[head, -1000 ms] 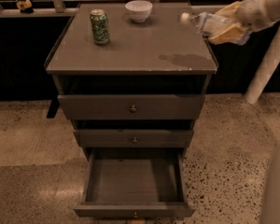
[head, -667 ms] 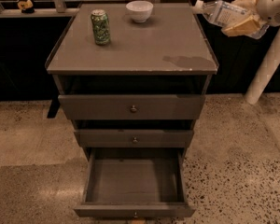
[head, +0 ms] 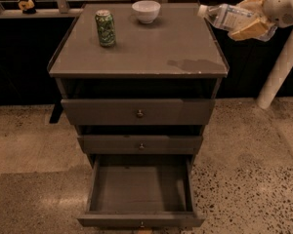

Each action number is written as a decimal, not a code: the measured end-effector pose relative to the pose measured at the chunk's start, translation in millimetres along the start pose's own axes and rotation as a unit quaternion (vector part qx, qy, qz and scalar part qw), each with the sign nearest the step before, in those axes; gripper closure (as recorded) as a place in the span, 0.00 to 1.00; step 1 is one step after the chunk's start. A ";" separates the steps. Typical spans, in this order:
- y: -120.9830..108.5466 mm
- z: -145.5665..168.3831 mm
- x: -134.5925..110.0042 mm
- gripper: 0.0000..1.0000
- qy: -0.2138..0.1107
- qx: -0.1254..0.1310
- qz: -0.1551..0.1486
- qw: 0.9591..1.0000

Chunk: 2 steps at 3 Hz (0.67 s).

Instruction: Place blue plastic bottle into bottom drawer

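Observation:
My gripper (head: 251,18) is at the upper right, above and just past the cabinet's back right corner. It is shut on the blue plastic bottle (head: 225,15), a clear bottle with a white cap and pale label, held on its side with the cap pointing left. The bottom drawer (head: 140,191) is pulled wide open at the foot of the cabinet and its box is empty. The bottle is high above and to the right of it.
A green patterned can (head: 105,28) and a white bowl (head: 146,11) stand on the cabinet top (head: 151,52). The top drawer (head: 139,112) and middle drawer (head: 140,144) stick out a little. A white pole (head: 278,72) leans at the right. Speckled floor surrounds the cabinet.
My gripper has lifted the bottle up and to the right, from over the cabinet's right edge to beyond its back right corner.

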State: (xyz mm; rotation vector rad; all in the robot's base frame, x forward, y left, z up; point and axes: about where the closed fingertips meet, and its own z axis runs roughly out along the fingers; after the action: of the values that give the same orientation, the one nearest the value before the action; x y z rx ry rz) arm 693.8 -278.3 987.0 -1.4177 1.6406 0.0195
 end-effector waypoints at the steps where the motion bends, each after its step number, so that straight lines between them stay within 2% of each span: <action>1: 1.3 -38.4 -9.2 1.00 0.035 0.034 -0.059 0.997; 2: 14.1 -116.4 -50.6 1.00 0.064 0.108 -0.114 0.986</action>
State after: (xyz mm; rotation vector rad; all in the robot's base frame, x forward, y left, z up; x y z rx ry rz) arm 605.8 -299.0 1077.2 -1.4530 1.5224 -0.3773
